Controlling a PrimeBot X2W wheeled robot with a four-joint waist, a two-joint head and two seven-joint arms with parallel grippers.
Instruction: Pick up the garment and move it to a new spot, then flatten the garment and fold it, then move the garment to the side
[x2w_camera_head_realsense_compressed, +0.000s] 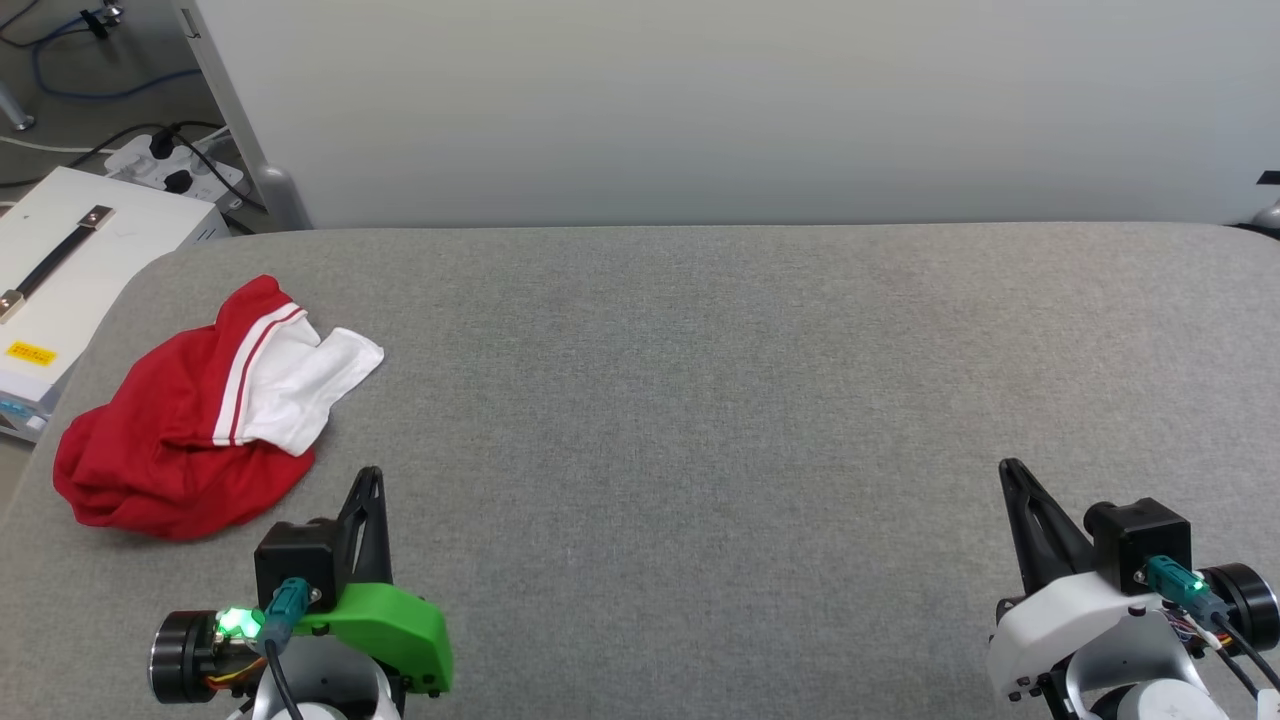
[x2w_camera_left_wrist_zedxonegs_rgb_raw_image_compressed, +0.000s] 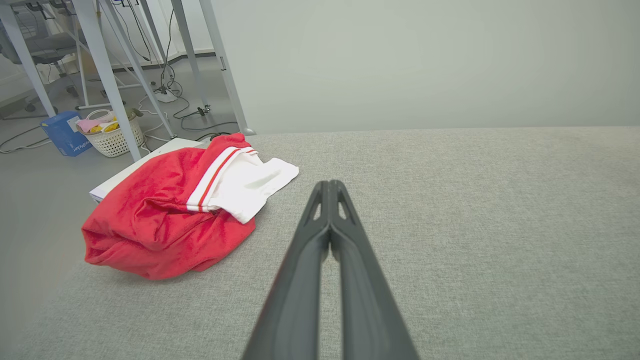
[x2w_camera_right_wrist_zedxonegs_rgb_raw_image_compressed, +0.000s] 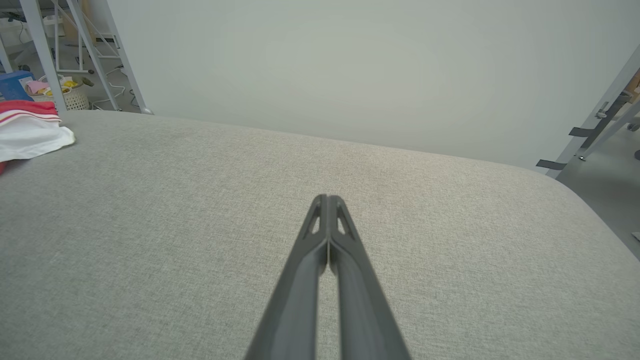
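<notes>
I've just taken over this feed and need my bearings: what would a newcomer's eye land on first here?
The red garment with its white sleeve, crumpled in a heap near the left edge of the grey table. Next come the two dark hands low in the head view: the left hand close by the heap and the right hand far across, both shut and holding nothing.

Red garment (x2w_camera_head_realsense_compressed: 160, 440) with white sleeves and red-white striped trim on grey fabric surface (x2w_camera_head_realsense_compressed: 750, 400)

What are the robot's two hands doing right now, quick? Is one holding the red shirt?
Left gripper: closed, holding nothing; the red jersey lies apart from it.
Right gripper: closed, holding nothing.
</notes>
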